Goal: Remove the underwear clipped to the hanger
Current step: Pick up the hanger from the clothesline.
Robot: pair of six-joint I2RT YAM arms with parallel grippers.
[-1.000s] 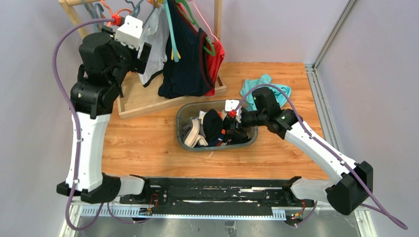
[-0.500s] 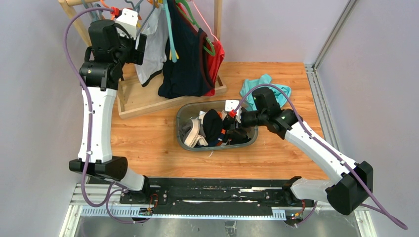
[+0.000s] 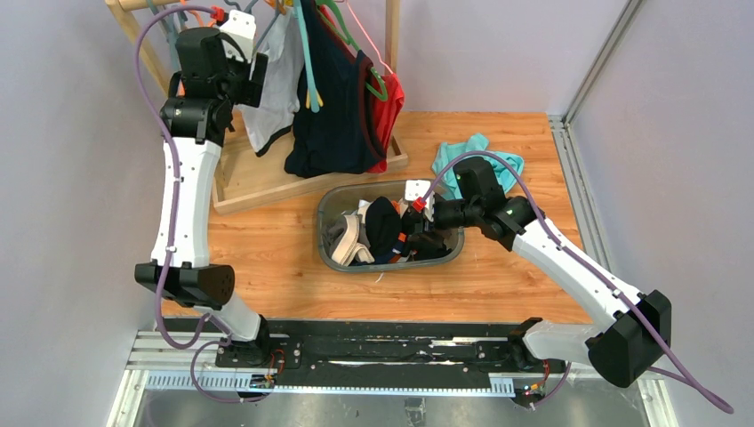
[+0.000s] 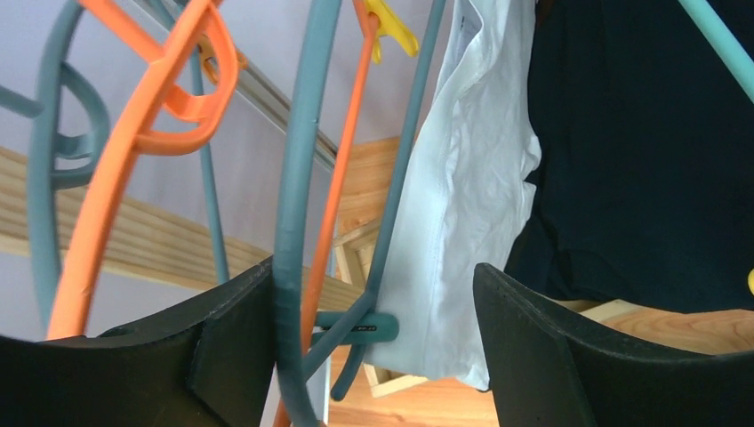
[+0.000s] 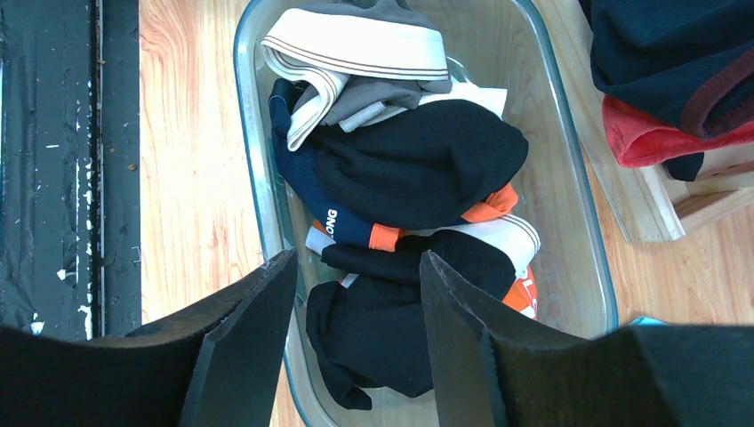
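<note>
Robot lab cell: bare grey walls [image 3: 498, 53], aluminium framing [image 3: 605, 55], wooden tabletop [image 3: 267, 258].

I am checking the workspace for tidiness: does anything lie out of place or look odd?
A teal cloth lies crumpled on the table, far right, outside the clear bin holding the underwear. Nothing looks spilled or damaged.

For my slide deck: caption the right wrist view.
Open fingers of the right gripper hover above a clear bin of piled underwear.

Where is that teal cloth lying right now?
In the top view, the teal cloth lies on the table, far right, just beyond the clear bin.
</note>
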